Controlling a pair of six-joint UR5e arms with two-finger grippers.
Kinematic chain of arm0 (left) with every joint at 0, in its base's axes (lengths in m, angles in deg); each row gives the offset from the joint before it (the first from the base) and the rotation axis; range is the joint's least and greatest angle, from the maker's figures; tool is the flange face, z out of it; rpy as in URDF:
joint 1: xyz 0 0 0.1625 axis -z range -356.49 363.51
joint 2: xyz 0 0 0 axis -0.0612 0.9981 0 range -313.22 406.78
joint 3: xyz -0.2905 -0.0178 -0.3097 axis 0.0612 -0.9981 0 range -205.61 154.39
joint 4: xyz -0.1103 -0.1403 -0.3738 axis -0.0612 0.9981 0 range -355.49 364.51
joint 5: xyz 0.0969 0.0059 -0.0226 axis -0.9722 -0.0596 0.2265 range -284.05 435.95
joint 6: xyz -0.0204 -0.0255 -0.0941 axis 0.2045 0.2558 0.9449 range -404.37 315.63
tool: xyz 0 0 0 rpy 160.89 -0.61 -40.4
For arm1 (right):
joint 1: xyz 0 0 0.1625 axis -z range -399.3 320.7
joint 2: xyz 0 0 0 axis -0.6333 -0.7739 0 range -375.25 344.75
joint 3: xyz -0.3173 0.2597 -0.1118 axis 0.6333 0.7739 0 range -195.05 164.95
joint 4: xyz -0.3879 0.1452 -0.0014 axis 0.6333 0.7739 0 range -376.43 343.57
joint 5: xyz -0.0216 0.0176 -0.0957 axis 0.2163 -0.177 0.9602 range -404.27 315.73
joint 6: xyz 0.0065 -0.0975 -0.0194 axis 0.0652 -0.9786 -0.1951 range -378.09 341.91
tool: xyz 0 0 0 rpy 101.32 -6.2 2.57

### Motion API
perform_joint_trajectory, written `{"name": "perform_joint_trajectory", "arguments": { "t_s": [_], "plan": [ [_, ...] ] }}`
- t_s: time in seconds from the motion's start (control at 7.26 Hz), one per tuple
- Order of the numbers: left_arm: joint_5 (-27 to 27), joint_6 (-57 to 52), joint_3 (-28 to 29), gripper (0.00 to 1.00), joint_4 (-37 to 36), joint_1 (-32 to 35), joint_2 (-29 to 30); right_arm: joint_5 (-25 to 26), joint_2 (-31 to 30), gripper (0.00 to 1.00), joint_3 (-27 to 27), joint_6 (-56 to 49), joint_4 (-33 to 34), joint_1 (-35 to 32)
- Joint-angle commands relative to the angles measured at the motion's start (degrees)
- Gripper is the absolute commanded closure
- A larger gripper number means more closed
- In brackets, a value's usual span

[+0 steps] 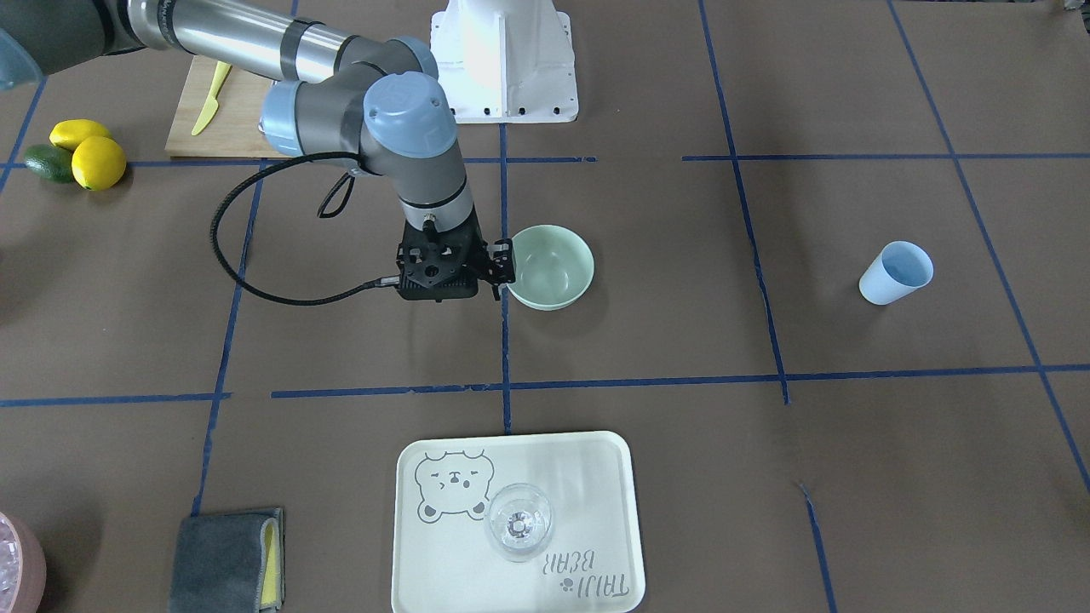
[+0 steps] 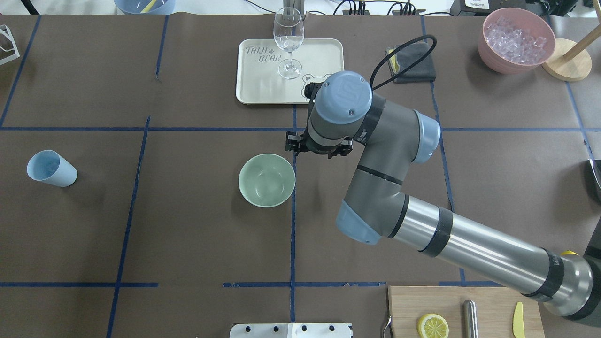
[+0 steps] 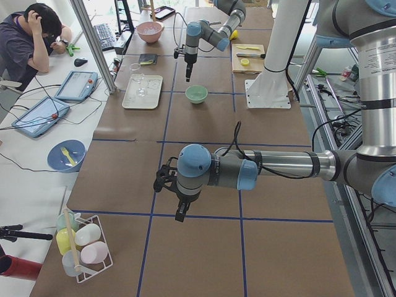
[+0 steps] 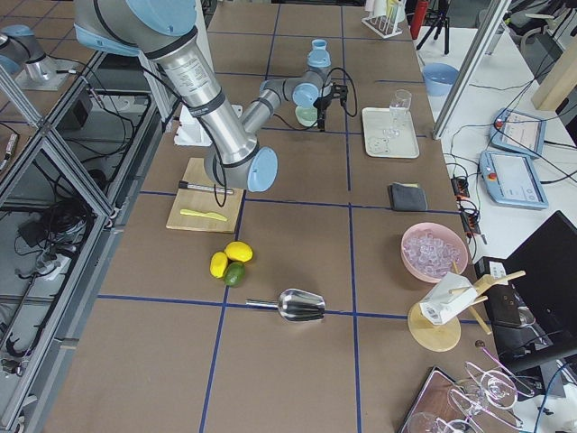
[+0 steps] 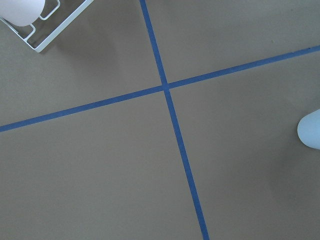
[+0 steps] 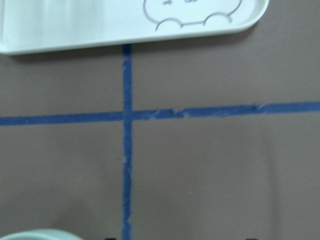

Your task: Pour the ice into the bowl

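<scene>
**A:** Where is the ice?

**B:** The ice (image 2: 515, 36) is heaped in the pink tub (image 2: 509, 66), at the far corner of the table (image 2: 188, 234) on my right side. The green bowl (image 2: 266, 180) stands upright near the middle of the table, well apart from the tub.

**A:** And your right claw?

**B:** My right claw (image 3: 187, 74) hangs pointing straight down, just beside the bowl, on the side toward the tray (image 2: 324, 61). My right wrist camera looks down on a crossing of blue tape (image 6: 125, 117), with the tray's edge along the top and a sliver of the bowl's rim in the bottom left corner. The fingers are spread apart.

**A:** The left one?

**B:** My left claw (image 3: 180, 213) hangs over the brown table toward my left end, close to another tape crossing. Only the side camera catches it, so I cannot tell how its fingers stand.

**A:** What else is out?

**B:** A wine glass (image 2: 287, 40) stands on the tray. A light blue cup (image 2: 49, 169) sits well off on my left. A metal scoop (image 4: 297, 305) lies near the lemons (image 4: 239, 251).
</scene>
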Motion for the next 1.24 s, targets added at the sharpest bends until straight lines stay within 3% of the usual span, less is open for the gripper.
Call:
{"name": "perform_joint_trajectory", "arguments": {
  "t_s": [0.0,0.14,0.55,0.69,0.96,1.1],
  "plan": [
    [-0.16,0.09,-0.03,0.0,0.9,-0.09,0.25,-10.86,-8.77,0.0,-6.84,-17.32,3.1,-12.82],
    [-0.16,0.27,-0.12,0.0,2.38,-0.18,0.43,-14.66,-13.44,0.0,-9.32,-24.79,3.1,-18.45],
    [-0.42,0.53,0.32,0.0,7.46,-0.45,5.34,-18.2,-23.81,0.0,-10.22,-42.64,2.75,-27.96],
    [-0.42,0.53,1.1,0.0,17.59,-0.53,5.88,-22.39,-28.64,0.0,-9.7,-52.19,3.19,-35.05],
    [2.98,11.01,2.69,0.0,30.91,-0.62,6.23,-22.7,-38.58,0.0,-9.43,-69.09,3.19,-44.48],
    [3.09,14.47,3.04,0.0,36.01,-1.84,5.71,-22.18,-42.63,0.0,-8.3,-70.99,3.02,-47.31]
  ]
}}
